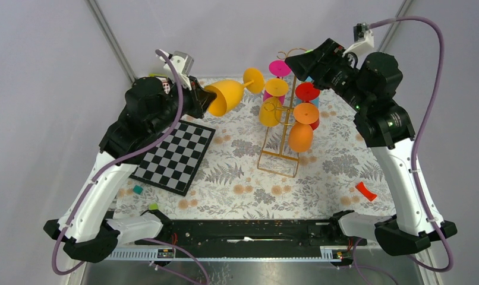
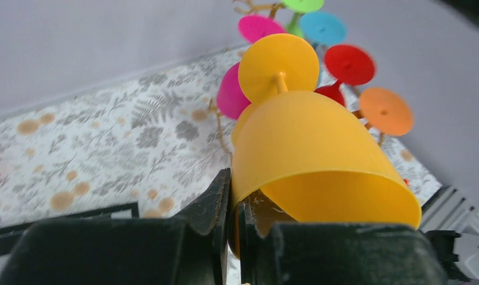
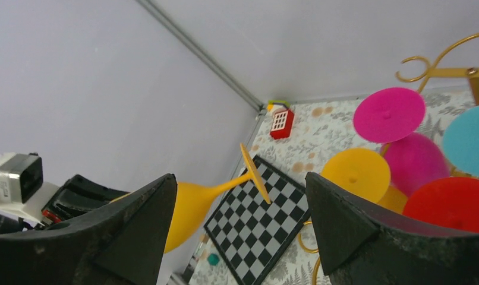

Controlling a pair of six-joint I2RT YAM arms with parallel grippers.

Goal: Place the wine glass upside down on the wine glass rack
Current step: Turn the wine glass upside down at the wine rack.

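The left gripper (image 2: 234,206) is closed on the rim of the yellow glass (image 2: 308,148). One of its fingers (image 2: 213,199) is outside the bowl and the other is inside, with the wall pinched between them. The glass is in the air over the far left part of the cloth (image 1: 225,178), lying roughly on its side. Its open mouth is at the gripper and its stem and foot point right, toward the rack (image 1: 282,139). The foot is near the upper left side of the rack, level with the feet of the hung glasses (image 1: 301,138). There is a small gap and it touches none of them.

The rack stands upright on the cloth at the middle far part of the table, with its wire base flat. It already carries several glasses upside down in pink, yellow, red, orange, blue and green.

The right gripper (image 1: 298,61) hangs above the far top of the rack, just right of its curled hooks. The right wrist view shows its jaws spread wide with nothing between them. Past them that view shows the held glass and the feet of the hung ones.

A checkerboard (image 1: 177,157) lies on the cloth to the near left of the rack, below the held glass. A small red piece (image 1: 365,191) lies at the near right.
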